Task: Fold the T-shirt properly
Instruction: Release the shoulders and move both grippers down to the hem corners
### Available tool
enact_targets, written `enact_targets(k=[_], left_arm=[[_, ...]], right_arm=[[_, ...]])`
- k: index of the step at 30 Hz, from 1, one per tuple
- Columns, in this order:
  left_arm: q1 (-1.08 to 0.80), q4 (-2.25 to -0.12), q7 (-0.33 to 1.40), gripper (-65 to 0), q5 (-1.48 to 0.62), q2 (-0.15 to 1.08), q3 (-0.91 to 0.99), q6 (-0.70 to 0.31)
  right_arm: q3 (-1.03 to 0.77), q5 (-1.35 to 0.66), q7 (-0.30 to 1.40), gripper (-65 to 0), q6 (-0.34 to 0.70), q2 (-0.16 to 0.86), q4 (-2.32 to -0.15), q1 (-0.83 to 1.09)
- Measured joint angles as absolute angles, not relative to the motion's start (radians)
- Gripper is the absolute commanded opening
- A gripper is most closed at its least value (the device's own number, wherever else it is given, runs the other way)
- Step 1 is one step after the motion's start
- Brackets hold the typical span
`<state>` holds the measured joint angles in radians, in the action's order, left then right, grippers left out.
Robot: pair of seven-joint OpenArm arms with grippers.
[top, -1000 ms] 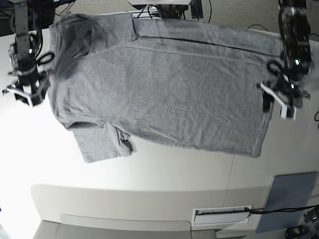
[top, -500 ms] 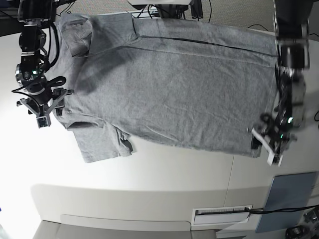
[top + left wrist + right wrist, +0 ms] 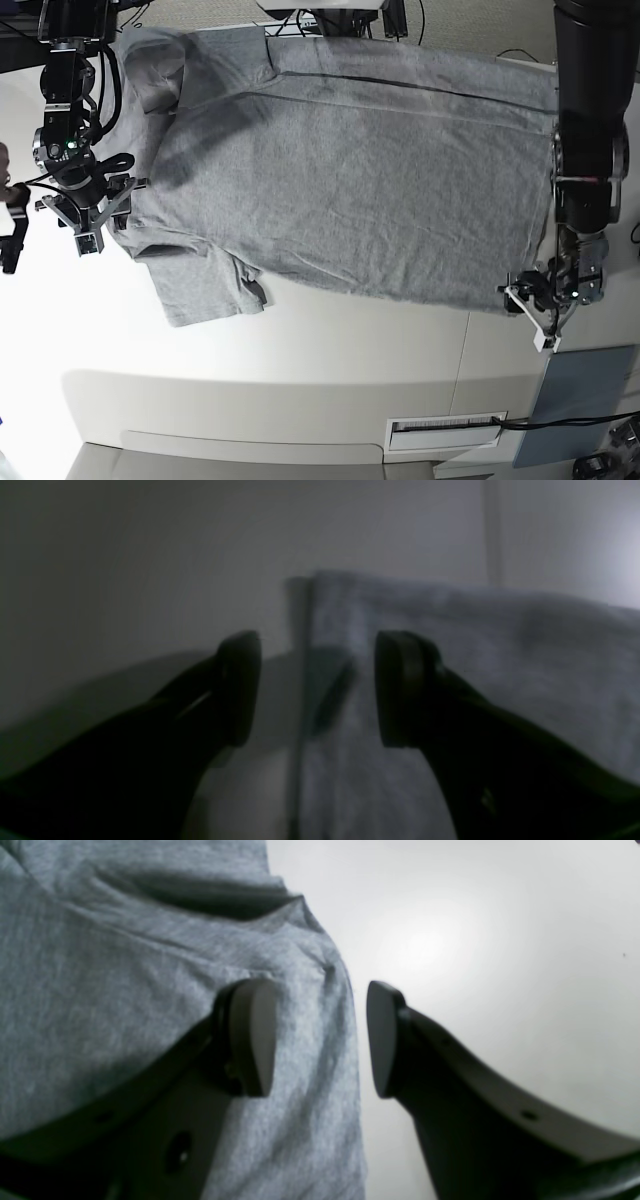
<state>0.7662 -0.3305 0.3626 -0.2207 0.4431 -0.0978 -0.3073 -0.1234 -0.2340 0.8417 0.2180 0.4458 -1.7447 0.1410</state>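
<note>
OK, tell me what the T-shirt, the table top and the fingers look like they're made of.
T-shirt: soft knit fabric, probably cotton jersey; heathered grey flecks, matte, limp wrinkles and a stitched hem.
Table top: smooth hard white surface, likely laminate or painted board; it shows a soft glare in the right wrist view.
Fingers: rigid dark moulded plastic by the look, with flat paler pads; exact material unclear.

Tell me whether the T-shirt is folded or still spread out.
Partly folded: the T-shirt lies flat across the table, one sleeve sticking out, only the far side folded in.
</note>
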Motion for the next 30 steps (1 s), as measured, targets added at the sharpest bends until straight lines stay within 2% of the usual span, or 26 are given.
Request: enact_targets(k=[6, 9, 11, 14, 15, 20, 29, 30], left_arm=[[0.77, -0.283, 0.327, -28.4, -0.206, 0.432, -0.097, -0.342], [0.766, -0.284, 0.324, -32.6, -0.209, 0.418, -0.097, -0.405], [0.769, -0.286, 0.346, -39.6, -0.209, 0.411, -0.097, -0.433], [0.771, -0.287, 0.358, -60.8, -0.213, 0.408, -0.097, -0.446], [0.771, -0.287, 0.358, -65.0, -0.217, 0.408, -0.097, -0.442], [0.766, -0.287, 0.329, -65.0, -0.218, 0.413, -0.097, -0.344], [0.765, -0.285, 0.331, -64.7, -0.219, 0.433, -0.097, -0.34], [0.765, -0.285, 0.331, -56.2, -0.218, 0.435, -0.097, -0.34]], right_arm=[[-0.123, -0.234, 0.842, -36.1, 0.218, 0.445, -1.745, 0.141], [-0.123, -0.234, 0.823, -36.1, 0.218, 0.446, -1.745, 0.141], [-0.123, -0.234, 0.804, -36.1, 0.218, 0.446, -1.745, 0.141], [-0.123, -0.188, 0.767, -36.1, 0.218, 0.446, -1.745, 0.142], [-0.123, -0.172, 0.753, -36.0, 0.217, 0.446, -1.745, 0.141], [-0.123, -0.139, 0.743, -36.0, 0.218, 0.445, -1.745, 0.136], [-0.124, -0.231, 0.783, -36.0, 0.214, 0.446, -1.581, -0.018], [-0.124, -0.238, 0.786, -36.0, 0.214, 0.445, -1.556, -0.031]])
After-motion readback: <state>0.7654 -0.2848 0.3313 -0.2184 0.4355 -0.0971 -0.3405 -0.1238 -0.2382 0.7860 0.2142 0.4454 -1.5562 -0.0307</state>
